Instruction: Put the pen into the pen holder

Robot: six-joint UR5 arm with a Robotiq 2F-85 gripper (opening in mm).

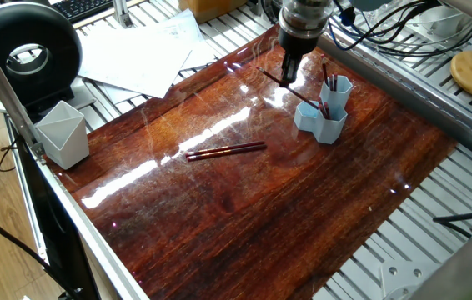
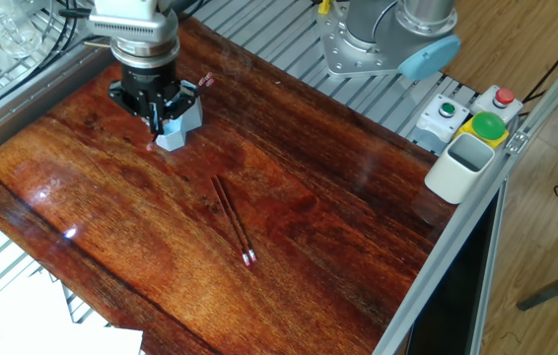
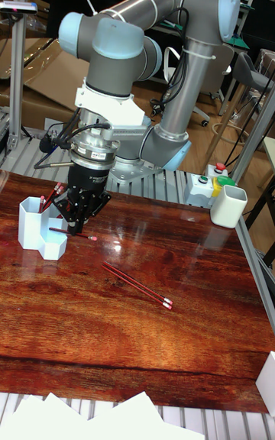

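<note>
Our gripper clamps a pen at the pen holder's ten o'clock; its fingers hide the grip point.

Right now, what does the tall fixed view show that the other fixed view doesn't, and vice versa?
Tall fixed view only: the arm's elbow and upper links, and the held pen's tip over the pen holder's low cup.
The other fixed view only: wire rack at the top left.
Both: gripper, two loose pens on the table, white cup, button box.

Bright, even light; white glare streaks the glossy table; focus sharp.
</note>
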